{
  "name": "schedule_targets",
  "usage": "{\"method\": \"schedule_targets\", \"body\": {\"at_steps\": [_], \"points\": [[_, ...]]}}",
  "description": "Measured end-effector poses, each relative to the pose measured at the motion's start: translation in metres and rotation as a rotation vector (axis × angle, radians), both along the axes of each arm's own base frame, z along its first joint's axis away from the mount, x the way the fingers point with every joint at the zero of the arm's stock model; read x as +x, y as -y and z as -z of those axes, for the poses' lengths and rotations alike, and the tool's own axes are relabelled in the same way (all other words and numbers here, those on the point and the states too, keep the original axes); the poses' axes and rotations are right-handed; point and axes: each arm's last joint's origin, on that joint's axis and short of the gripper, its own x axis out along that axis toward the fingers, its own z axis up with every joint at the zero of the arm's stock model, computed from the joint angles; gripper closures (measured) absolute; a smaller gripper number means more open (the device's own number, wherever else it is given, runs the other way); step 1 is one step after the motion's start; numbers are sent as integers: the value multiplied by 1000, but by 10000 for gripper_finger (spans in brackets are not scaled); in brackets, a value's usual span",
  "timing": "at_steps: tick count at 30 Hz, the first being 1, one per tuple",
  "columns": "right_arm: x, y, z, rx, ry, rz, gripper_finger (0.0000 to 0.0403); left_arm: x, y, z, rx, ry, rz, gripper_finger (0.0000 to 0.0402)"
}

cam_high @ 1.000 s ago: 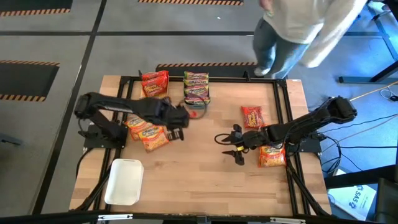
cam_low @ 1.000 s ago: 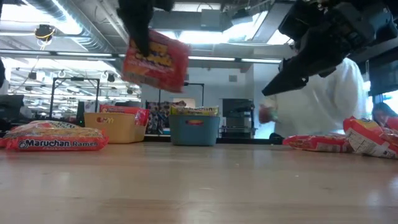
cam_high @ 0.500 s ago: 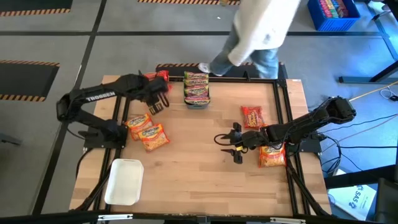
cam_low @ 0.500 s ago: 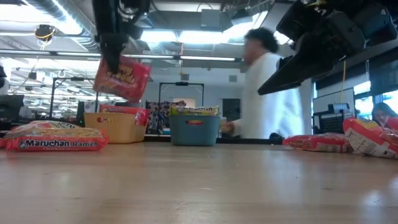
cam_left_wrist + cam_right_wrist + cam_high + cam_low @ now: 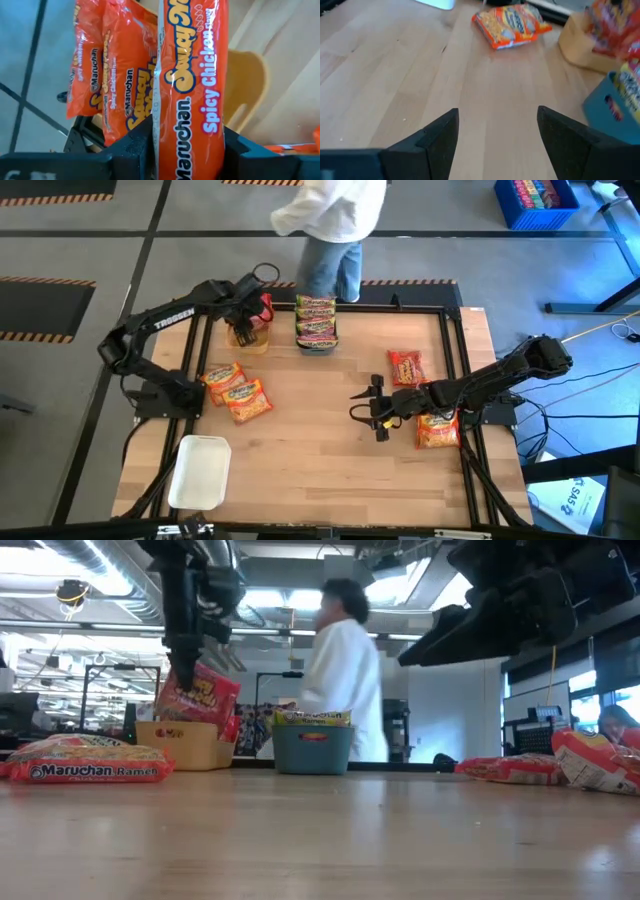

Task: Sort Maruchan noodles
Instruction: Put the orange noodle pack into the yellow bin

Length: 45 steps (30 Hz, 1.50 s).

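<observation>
Wooden table, grey floor, person behind.

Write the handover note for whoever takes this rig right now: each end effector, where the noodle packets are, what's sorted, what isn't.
Left end effector: shut on an orange Spicy Chicken packet, held over the yellow tray at the table's far edge.
Right end effector: open, empty, hovering above bare table near the middle.
Done: orange packets already in the yellow tray; green-edged packets stacked in the blue-grey tray.
Left: release the held packet; two packets loose on the left, two on the right by the right arm. White tray holds nothing.
A person is walking past the far edge.
</observation>
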Motion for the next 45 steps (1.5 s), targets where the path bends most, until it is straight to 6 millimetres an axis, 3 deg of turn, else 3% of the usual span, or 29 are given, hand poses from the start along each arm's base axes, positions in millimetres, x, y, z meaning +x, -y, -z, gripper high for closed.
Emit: {"method": "schedule_targets", "body": {"at_steps": [8, 15, 20, 31, 45], "points": [[1, 0, -3, -27, 33, -17, 150, 3, -25, 30, -87, -80, -5, 270], [2, 0, -3, -44, 34, -26, 150, 10, -38, 44, -78, -99, 50, 270], [2, 0, -3, -44, 35, -26, 150, 10, -41, 46, -65, -109, 55, 260], [2, -1, -3, -34, 34, -33, 150, 9, -42, 45, -17, -158, 33, 195], [1, -1, -3, -17, 33, -25, 150, 5, -39, 53, -32, -195, 28, 193]]}}
